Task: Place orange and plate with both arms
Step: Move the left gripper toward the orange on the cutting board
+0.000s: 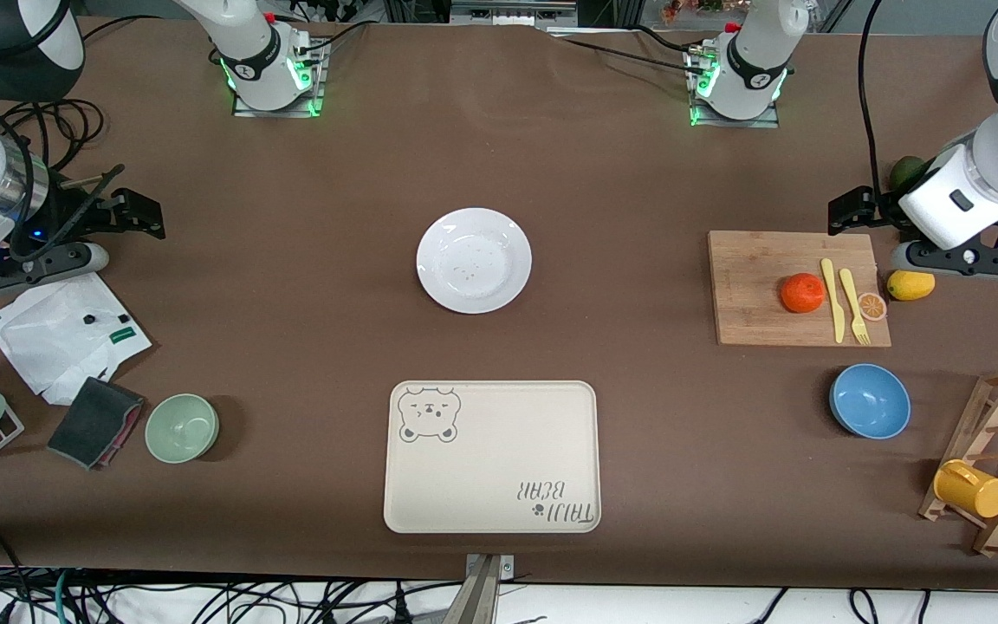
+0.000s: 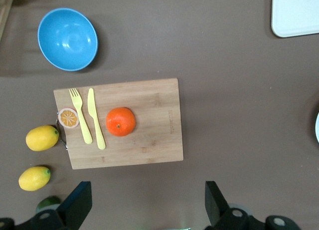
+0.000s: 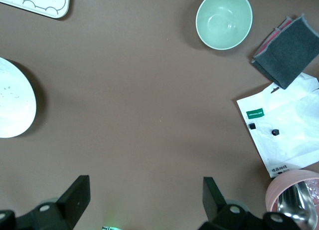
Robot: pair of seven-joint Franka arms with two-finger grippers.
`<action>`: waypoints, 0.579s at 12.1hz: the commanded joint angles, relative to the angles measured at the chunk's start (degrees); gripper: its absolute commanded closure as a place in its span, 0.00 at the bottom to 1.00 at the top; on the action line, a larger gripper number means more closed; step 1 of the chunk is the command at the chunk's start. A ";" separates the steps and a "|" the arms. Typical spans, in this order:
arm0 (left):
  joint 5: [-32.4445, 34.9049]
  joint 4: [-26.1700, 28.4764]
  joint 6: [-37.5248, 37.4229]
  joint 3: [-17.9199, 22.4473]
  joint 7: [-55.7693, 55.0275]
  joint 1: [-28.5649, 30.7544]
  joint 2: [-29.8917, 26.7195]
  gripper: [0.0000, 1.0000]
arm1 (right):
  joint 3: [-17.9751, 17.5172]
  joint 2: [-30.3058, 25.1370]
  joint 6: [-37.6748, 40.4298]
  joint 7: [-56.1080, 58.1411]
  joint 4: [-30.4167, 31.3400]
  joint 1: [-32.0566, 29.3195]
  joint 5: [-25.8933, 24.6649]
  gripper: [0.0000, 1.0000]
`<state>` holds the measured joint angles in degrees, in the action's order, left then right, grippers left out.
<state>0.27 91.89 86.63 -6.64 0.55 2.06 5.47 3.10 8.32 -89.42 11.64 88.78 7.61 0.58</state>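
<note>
The orange (image 1: pixel 802 293) (image 2: pixel 120 121) lies on a wooden cutting board (image 1: pixel 759 269) (image 2: pixel 149 100) toward the left arm's end of the table. The white plate (image 1: pixel 474 260) (image 3: pixel 12 98) lies flat in the middle of the table, farther from the front camera than the beige tray (image 1: pixel 490 455). My left gripper (image 1: pixel 852 211) (image 2: pixel 148 200) hangs open and empty over bare table beside the board's edge, apart from the orange. My right gripper (image 1: pixel 131 212) (image 3: pixel 147 197) is open and empty over bare table at the right arm's end, well away from the plate.
A yellow fork (image 1: pixel 854 303), knife (image 1: pixel 832 299) and orange slice (image 1: pixel 872 305) share the board, with lemons (image 2: pixel 42 138) beside it. A blue bowl (image 1: pixel 870 400) and a rack with a yellow mug (image 1: pixel 971 488) stand nearer the camera. A green bowl (image 1: pixel 182 427), folded dark cloth and white bag (image 1: pixel 66 334) lie at the right arm's end.
</note>
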 commanded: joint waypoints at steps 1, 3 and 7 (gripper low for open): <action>2.62 0.30 -1.21 0.04 1.37 2.32 1.99 0.00 | -0.11 -0.24 1.09 0.14 -0.80 -0.05 -0.14 0.00; 3.93 0.75 0.81 0.04 2.34 4.36 4.36 0.00 | -0.20 -0.24 1.17 0.06 -0.80 -0.05 -0.14 0.00; 9.13 7.05 8.34 -0.13 2.52 6.37 6.66 0.00 | -0.20 -0.24 1.17 -0.03 -0.71 -0.05 -0.05 0.00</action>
<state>7.77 94.80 90.85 -6.14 2.01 7.03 12.68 3.08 8.33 -89.31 11.64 88.78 7.61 0.58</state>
